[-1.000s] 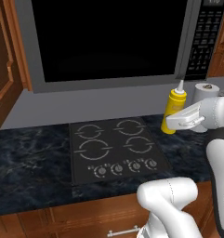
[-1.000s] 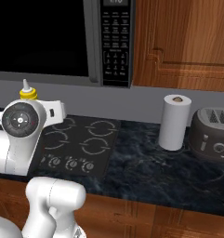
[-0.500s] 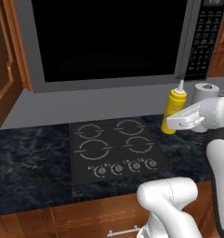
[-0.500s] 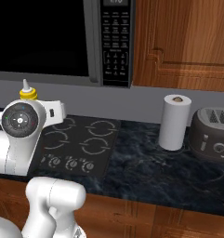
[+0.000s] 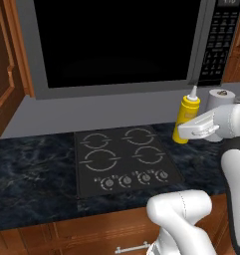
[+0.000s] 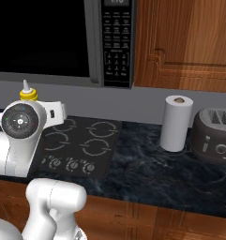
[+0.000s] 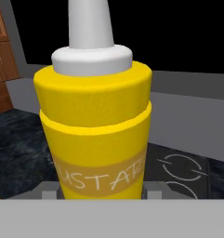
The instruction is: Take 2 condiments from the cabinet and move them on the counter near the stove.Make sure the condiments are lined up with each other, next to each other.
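Fingers (image 7: 153,189) clamp the yellow mustard bottle (image 5: 185,118) low on its sides, in the air in front of the stove (image 5: 125,160). It stands upright, long axis vertical, white nozzle pointing up. By appearances the first condiment is still held in the air, not yet set down; the second remains to be fetched.

squeeze bottle (image 5: 185,117) upright in the gripper — above the counter (image 5: 32,169), in front of the stove (image 5: 124,159), paper towel roll (image 6: 175,123) beyond.
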{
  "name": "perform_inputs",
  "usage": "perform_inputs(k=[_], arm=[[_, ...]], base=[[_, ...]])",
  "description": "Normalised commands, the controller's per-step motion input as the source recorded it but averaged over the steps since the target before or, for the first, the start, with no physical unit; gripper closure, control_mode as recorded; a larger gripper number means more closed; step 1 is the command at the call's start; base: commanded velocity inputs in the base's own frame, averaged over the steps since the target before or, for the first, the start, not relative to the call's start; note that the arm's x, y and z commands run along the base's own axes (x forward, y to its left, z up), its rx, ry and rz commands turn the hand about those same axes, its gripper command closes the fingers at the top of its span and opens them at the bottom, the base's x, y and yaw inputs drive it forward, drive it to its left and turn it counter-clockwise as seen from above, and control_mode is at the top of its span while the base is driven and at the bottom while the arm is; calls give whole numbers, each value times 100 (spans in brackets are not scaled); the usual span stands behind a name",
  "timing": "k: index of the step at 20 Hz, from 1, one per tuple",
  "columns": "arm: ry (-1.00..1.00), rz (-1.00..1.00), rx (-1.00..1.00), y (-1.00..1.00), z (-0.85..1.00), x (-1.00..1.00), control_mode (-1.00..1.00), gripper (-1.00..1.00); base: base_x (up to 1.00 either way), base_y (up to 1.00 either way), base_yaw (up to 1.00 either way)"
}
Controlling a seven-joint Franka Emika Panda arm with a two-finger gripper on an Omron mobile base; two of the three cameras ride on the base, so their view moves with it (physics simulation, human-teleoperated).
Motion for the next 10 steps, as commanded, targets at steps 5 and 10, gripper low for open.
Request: perform_inputs(k=[5, 10], arm=[[0, 0, 0, 0, 0, 0, 100, 100], [2, 2, 0, -7, -7, 3, -100, 100]], base=[[8, -3, 0], [3, -7, 1]])
